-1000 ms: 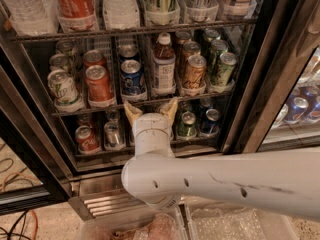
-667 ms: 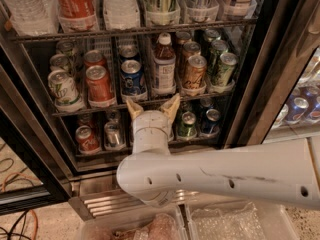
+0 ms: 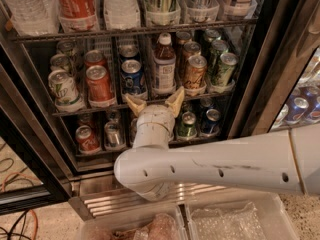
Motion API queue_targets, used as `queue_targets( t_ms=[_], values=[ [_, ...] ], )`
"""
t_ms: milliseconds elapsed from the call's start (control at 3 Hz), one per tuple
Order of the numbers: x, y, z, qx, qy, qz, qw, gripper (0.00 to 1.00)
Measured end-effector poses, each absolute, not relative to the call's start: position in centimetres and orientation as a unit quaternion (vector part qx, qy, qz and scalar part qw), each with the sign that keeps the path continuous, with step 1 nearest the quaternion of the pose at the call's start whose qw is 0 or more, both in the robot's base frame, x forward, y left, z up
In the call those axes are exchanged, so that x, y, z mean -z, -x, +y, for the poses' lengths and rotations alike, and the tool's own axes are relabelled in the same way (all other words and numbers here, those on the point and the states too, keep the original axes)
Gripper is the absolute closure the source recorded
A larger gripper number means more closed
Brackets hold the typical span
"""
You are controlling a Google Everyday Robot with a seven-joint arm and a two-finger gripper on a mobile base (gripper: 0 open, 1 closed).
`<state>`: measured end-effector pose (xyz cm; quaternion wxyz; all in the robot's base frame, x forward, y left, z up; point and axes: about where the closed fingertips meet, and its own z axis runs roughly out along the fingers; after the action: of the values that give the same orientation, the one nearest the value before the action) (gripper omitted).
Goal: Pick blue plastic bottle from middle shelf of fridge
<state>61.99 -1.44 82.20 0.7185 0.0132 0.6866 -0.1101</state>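
Note:
The blue plastic bottle (image 3: 164,65) stands upright on the middle shelf (image 3: 100,107) of the fridge (image 3: 260,69), between a blue Pepsi can (image 3: 132,78) and a tan can (image 3: 194,73). It has a white cap, dark drink and a blue-and-white label. My gripper (image 3: 155,101) is open and empty, its two tan fingertips (image 3: 135,105) spread just below the shelf's front edge, right under the bottle and the Pepsi can. The white arm (image 3: 225,161) reaches in from the right.
The middle shelf also holds a green-white can (image 3: 64,87), a red can (image 3: 99,84) and green cans (image 3: 222,69). Large bottles stand on the rack above (image 3: 75,4). More cans sit on the lower shelf (image 3: 89,139). The ribbed steel base (image 3: 100,199) and clear bins (image 3: 235,219) lie below.
The arm has shifted slightly left and the gripper has edged up toward the middle shelf. Its fingers stay spread.

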Motion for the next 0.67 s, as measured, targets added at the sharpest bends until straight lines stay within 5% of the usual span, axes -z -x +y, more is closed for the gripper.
queue_targets(
  t_ms=[667],
  values=[
    [-82.23, -61.26, -1.55, 0.114, -0.015, 0.685, 0.719, 0.35]
  ],
)
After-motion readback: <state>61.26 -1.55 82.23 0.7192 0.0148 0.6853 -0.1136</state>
